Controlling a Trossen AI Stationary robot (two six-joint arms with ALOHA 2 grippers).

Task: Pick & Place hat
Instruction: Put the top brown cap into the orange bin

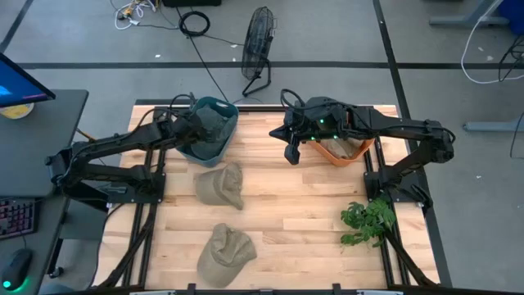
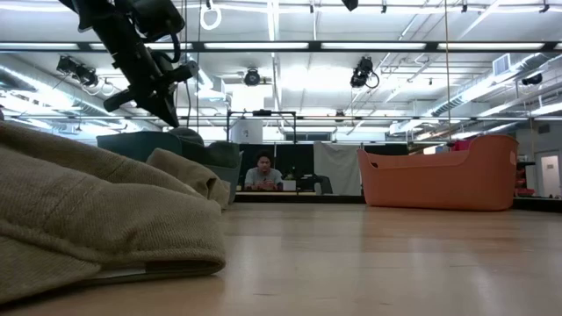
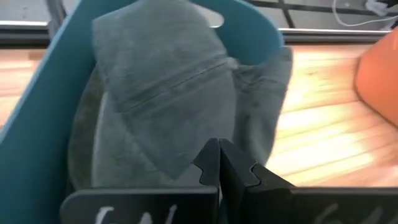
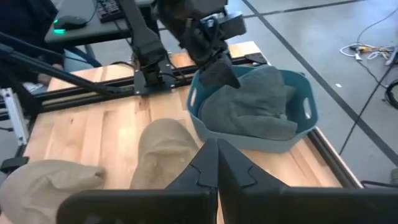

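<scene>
A grey hat (image 3: 161, 87) lies crumpled in the teal basket (image 1: 210, 129) at the table's far left, one flap draped over the basket's rim (image 3: 273, 81). My left gripper (image 3: 218, 148) is shut and hovers just above this hat, pointing down into the basket; it also shows in the right wrist view (image 4: 225, 76). Two tan hats lie flat on the wood, one mid-table (image 1: 219, 185) and one near the front edge (image 1: 226, 254). My right gripper (image 4: 217, 149) is shut and hangs over bare table (image 1: 292, 154) beside the orange basket (image 1: 344, 149). My left gripper stands with its shut fingertips (image 3: 211, 155) right over the grey hat's crown, coming from above. No cloth shows between the fingers, and I cannot tell whether they touch the hat.
A green plant sprig (image 1: 367, 220) lies at the table's right near corner. The orange basket stands at the far right. Bare wood lies between the two baskets and right of the tan hats. A person sits beyond the table (image 2: 263, 172). A fan (image 1: 258, 45) stands on the floor.
</scene>
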